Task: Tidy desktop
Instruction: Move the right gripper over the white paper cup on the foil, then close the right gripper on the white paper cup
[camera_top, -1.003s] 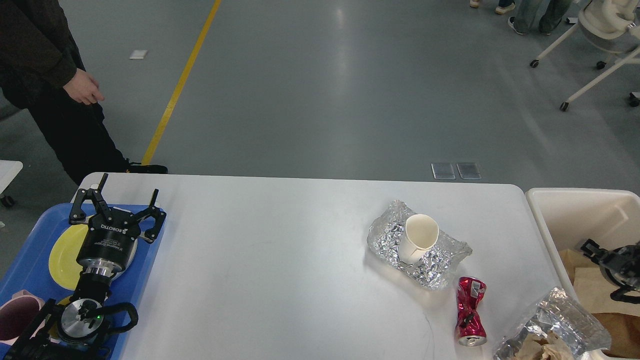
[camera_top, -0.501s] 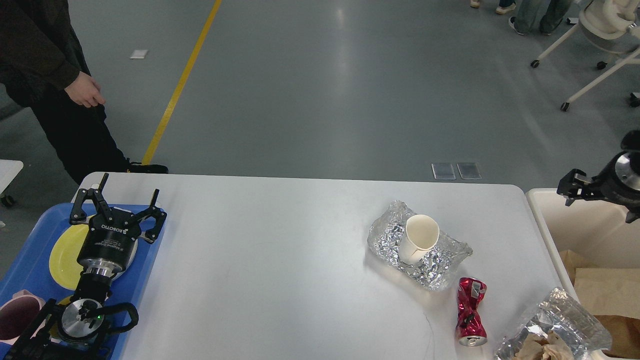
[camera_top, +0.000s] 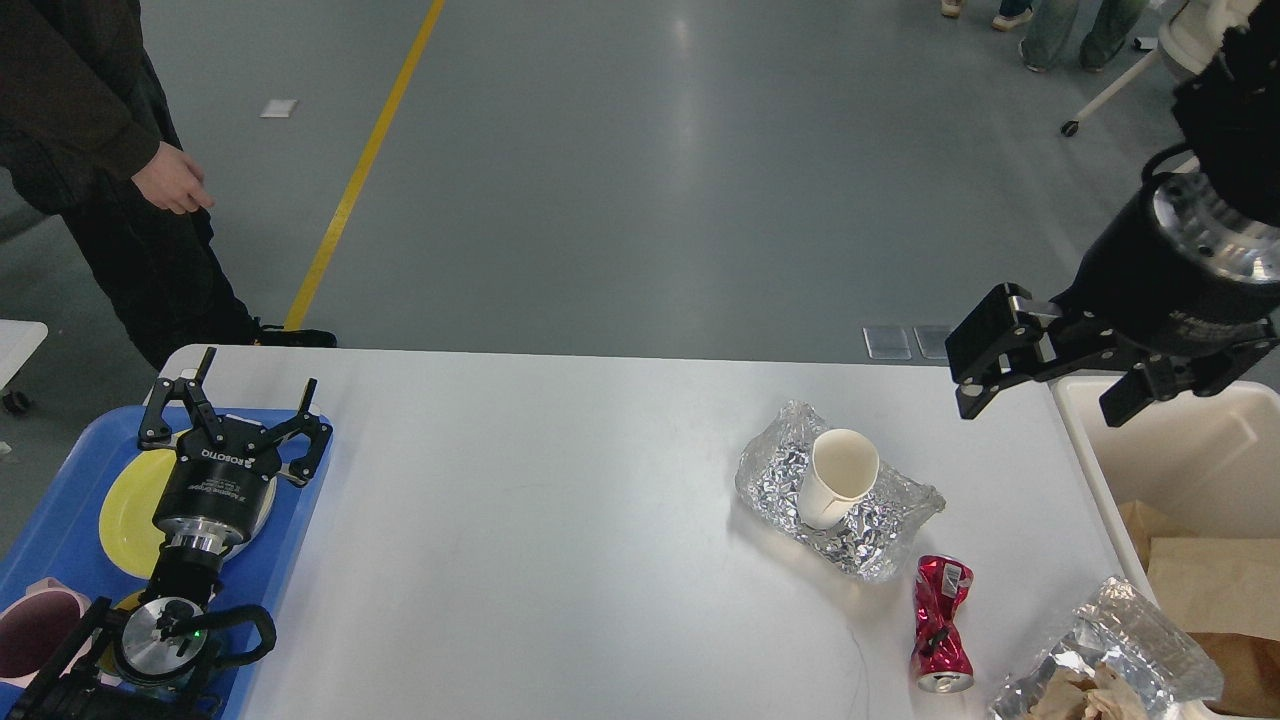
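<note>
Just changed: the right gripper (camera_top: 1050, 385) has come up out of the cream bin (camera_top: 1105, 440), where it sat low a second ago, and now hangs high over the far right corner of the bench (camera_top: 560, 520). Everything else matches the earlier pictures.
Right fingers: spread wide, nothing between them.
Meaning for the task: in my judgement a drop into the bin is finished and this arm is free to fetch the next piece of rubbish.
Left gripper (camera_top: 240, 400): unmoved over the blue tray (camera_top: 290, 520) at the near left, above a yellow plate (camera_top: 125, 515); fingers wide, holding nothing.
Bench: a large plain white top with rounded corners, filling the middle of the view between tray and bin; its left and middle are bare and smooth.
Left on the bench: a paper cup (camera_top: 838, 488) standing upright on a crumpled foil sheet (camera_top: 870, 530) right of centre; a crushed red can (camera_top: 940, 625) just nearer; a second foil wad (camera_top: 1110, 655) with brown paper at the near right edge, against the bin.
Progress: partly done, by my reckoning; four pieces remain, all within the right arm's side.
Bystander: a person (camera_top: 90, 170) in dark clothes stands at the far left, off the bench.
</note>
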